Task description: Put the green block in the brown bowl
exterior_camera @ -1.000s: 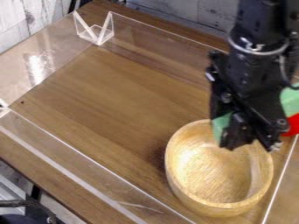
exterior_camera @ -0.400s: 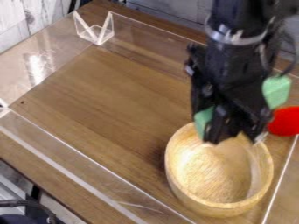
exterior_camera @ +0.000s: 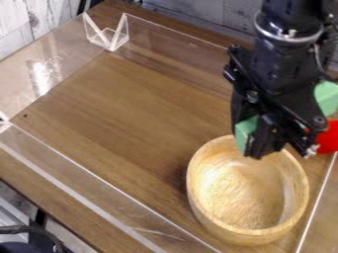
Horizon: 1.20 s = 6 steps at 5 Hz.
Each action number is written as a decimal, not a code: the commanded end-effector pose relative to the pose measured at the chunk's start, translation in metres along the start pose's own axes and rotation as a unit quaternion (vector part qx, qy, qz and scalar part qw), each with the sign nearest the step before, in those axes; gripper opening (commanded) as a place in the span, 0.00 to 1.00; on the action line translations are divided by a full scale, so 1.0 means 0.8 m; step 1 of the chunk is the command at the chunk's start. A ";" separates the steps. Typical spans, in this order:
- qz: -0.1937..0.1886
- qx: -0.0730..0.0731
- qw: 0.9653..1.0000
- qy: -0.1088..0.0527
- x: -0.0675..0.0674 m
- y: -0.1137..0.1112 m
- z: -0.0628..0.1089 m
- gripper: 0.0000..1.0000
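The brown bowl (exterior_camera: 248, 194) stands at the front right of the wooden table, wide and empty. My black gripper (exterior_camera: 280, 144) hangs pointing down over the bowl's far rim. It is shut on the green block (exterior_camera: 247, 128), which lies crosswise between the fingers. One mint-green end pokes out at the lower left and the other end shows at the upper right by the frame edge. The arm hides the block's middle.
A small red ball (exterior_camera: 329, 136) lies at the right edge, just behind the bowl and partly hidden by the gripper. Low clear plastic walls (exterior_camera: 79, 188) ring the table. A clear plastic stand (exterior_camera: 106, 30) sits at the back left.
The gripper stays over the bowl's far rim with the block held; only a slight sideways sway shows.
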<state>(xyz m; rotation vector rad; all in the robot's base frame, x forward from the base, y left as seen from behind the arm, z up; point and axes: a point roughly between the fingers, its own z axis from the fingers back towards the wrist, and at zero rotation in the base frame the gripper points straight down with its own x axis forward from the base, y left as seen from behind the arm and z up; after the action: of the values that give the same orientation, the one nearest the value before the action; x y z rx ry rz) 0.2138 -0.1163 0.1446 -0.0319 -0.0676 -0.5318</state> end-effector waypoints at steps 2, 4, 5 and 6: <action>0.017 0.000 1.000 -0.014 0.004 0.023 0.014 0.00; 0.042 -0.001 0.999 -0.014 0.009 0.004 0.003 0.00; 0.031 -0.001 0.999 -0.013 0.007 -0.004 0.009 1.00; 0.031 -0.001 0.999 -0.014 0.017 -0.006 0.017 1.00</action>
<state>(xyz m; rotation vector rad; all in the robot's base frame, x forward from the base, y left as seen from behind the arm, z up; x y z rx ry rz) 0.2177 -0.1231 0.1480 -0.0360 -0.0527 -0.4651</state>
